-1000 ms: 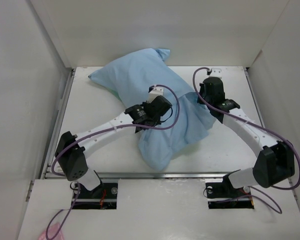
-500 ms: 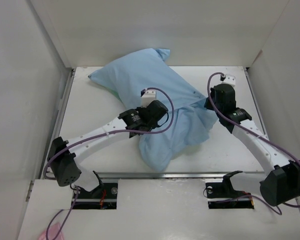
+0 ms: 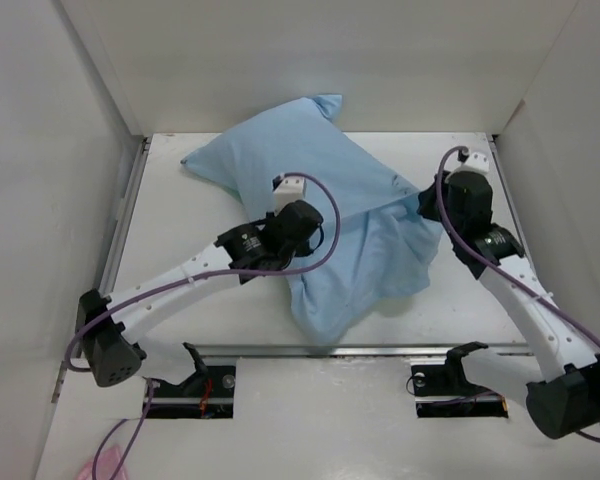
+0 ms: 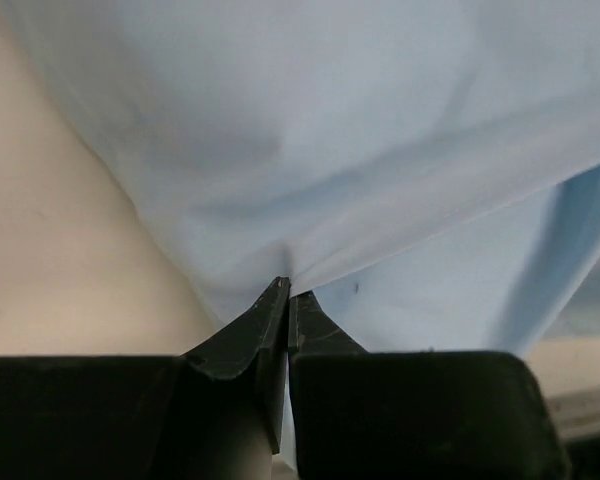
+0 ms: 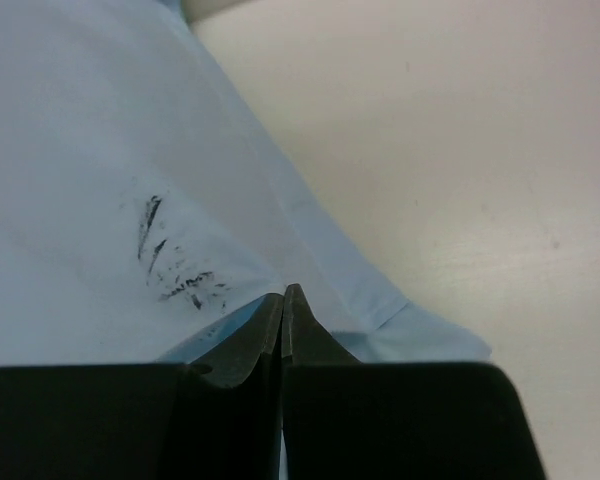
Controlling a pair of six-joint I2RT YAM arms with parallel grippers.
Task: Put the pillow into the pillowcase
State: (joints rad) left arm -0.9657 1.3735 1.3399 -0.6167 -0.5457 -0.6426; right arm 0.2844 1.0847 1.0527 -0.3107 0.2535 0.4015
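White table (image 3: 180, 290) inside white walls. The pale blue pillowcase (image 3: 310, 160) lies from upper centre to lower centre of the top view, bulging plump at its upper part and limp and crumpled lower down. No surface of the pillow shows. Left gripper (image 4: 286, 290): fingers pressed together, pinching a fold of the case. Right gripper (image 5: 283, 292): fingers clamped on the case's right edge, beside black scuff marks (image 5: 180, 265).

You see pale blue pillowcase (image 3: 330, 180) bulging on your worktop (image 3: 180, 275), left gripper (image 3: 305, 232) at its near-left side, right gripper (image 3: 428, 207) at its right edge
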